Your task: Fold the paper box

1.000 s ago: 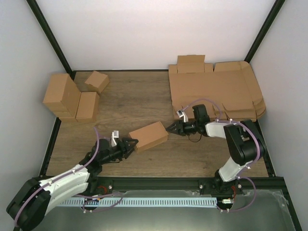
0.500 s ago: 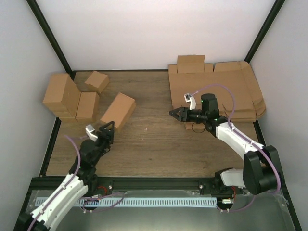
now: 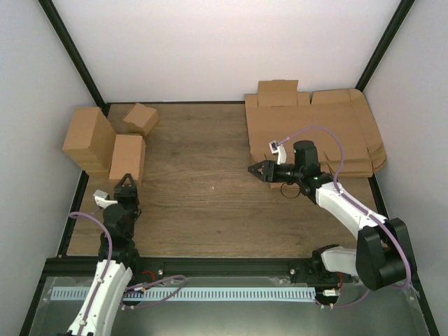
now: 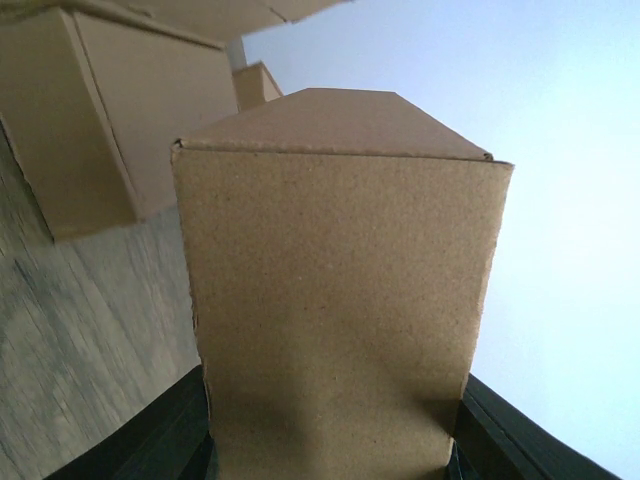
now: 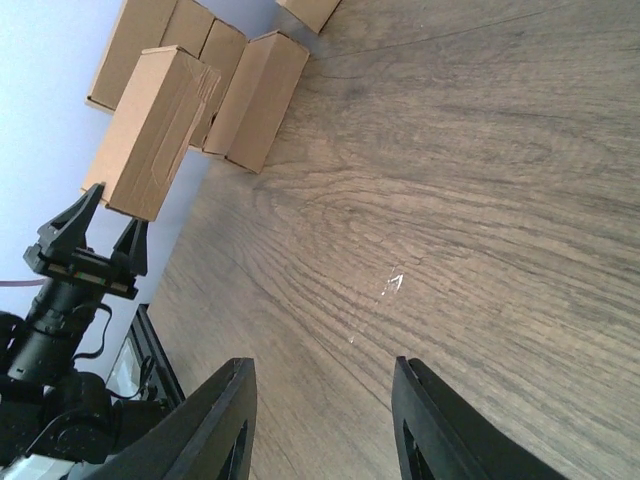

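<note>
One paper box (image 4: 340, 300), held at the left side of the worktop (image 3: 210, 210).
The left gripper (image 3: 127, 182) has its jaws clamped on one end of the box, beside the group of brown boxes (image 3: 87, 136). The right gripper (image 3: 254, 170) has its jaws apart and grips nothing. One pile of flat sheets (image 3: 308, 133) lies far right.

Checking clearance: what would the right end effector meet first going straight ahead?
Likely the wooden table, since it seems angled down; farther on is the paper box in the left end effector.
</note>
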`<control>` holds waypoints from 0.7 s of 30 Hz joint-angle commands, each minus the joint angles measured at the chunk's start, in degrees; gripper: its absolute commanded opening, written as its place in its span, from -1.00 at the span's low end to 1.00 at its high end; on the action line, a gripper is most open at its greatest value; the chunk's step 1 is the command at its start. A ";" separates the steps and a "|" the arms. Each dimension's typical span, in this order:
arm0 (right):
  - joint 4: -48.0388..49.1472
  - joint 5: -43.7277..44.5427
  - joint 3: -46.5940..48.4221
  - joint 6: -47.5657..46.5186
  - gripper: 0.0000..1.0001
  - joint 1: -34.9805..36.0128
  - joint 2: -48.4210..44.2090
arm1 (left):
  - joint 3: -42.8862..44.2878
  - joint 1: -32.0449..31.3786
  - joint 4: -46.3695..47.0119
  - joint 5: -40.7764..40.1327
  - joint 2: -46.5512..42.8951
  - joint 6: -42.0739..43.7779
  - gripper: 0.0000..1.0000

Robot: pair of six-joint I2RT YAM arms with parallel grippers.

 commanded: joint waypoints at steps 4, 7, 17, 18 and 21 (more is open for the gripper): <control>-0.60 -1.91 -0.99 -0.62 -0.20 -0.42 -2.41 | -1.33 8.74 11.65 6.96 6.93 2.10 -0.11; -0.73 -2.24 -1.04 -0.76 -0.20 -0.46 -2.77 | -0.81 12.49 16.63 11.48 13.10 2.52 -0.11; -1.05 -2.92 -0.87 -1.29 -0.20 -0.43 -2.60 | 2.54 18.97 23.11 18.19 24.18 3.30 -0.10; -1.02 -2.92 -0.88 -1.29 -0.21 -0.44 -2.49 | 2.54 19.24 23.61 18.14 24.80 3.38 -0.11; -1.05 -2.92 -0.56 -1.36 -0.20 -0.41 -2.36 | 2.54 19.78 26.27 18.60 27.45 3.26 -0.11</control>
